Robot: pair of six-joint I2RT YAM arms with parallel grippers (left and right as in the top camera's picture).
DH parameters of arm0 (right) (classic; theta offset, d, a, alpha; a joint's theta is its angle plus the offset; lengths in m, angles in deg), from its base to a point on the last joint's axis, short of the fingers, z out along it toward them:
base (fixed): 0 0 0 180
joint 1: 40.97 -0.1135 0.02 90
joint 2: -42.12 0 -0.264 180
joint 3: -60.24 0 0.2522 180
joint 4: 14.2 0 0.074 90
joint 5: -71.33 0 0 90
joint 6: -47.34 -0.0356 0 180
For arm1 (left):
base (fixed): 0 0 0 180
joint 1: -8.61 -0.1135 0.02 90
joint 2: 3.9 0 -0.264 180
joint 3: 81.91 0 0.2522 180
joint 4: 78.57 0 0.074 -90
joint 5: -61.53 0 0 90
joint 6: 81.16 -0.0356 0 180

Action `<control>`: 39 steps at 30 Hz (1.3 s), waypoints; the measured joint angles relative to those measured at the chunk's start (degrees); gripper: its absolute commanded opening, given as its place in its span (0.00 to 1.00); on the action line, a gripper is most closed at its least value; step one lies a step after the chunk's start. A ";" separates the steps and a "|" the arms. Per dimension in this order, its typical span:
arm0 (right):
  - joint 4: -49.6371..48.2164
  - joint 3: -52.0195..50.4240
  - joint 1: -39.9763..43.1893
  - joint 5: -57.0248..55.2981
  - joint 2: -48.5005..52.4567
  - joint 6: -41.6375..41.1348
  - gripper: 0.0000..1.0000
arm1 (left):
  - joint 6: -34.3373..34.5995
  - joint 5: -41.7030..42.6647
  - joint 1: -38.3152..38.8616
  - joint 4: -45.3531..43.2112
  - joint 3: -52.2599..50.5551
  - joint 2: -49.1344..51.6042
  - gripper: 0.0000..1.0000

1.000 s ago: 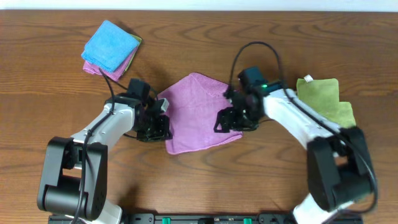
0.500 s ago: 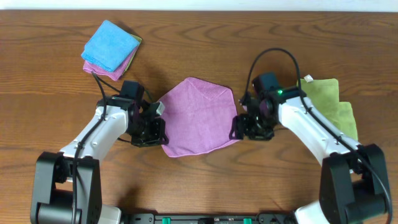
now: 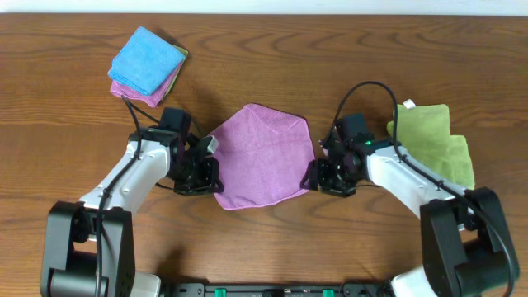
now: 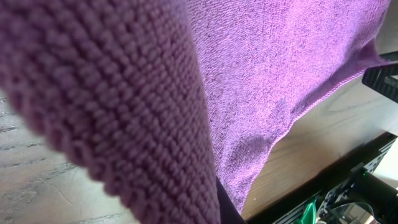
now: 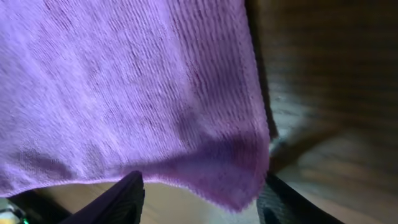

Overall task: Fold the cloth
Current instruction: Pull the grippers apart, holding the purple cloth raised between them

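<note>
no text legible — no labels either

The cloth [image 3: 262, 155] is lying at the middle of the table [image 3: 264, 49], with the left gripper [image 3: 210, 165] sitting at its left edge and the right gripper [image 3: 318, 173] at its right edge. A stack of folded cloths [image 3: 147, 66] is resting at the far left, behind the left arm and well apart from the cloth. 1 more loose cloth [image 3: 433, 140] is lying to the right, just beyond the right arm.
</note>
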 measured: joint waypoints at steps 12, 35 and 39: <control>-5.62 -0.76 -0.24 1.16 -0.07 -1.40 0.01 | 0.00 1.66 -0.07 -0.07 0.31 0.00 0.06; 10.58 12.26 -0.17 -6.10 -9.25 2.19 0.50 | 1.03 -3.98 -0.52 4.66 25.51 -0.70 0.06; 6.84 6.88 -0.59 -1.33 -7.96 -3.17 0.52 | -0.50 -6.36 -0.52 7.06 25.51 -0.70 0.06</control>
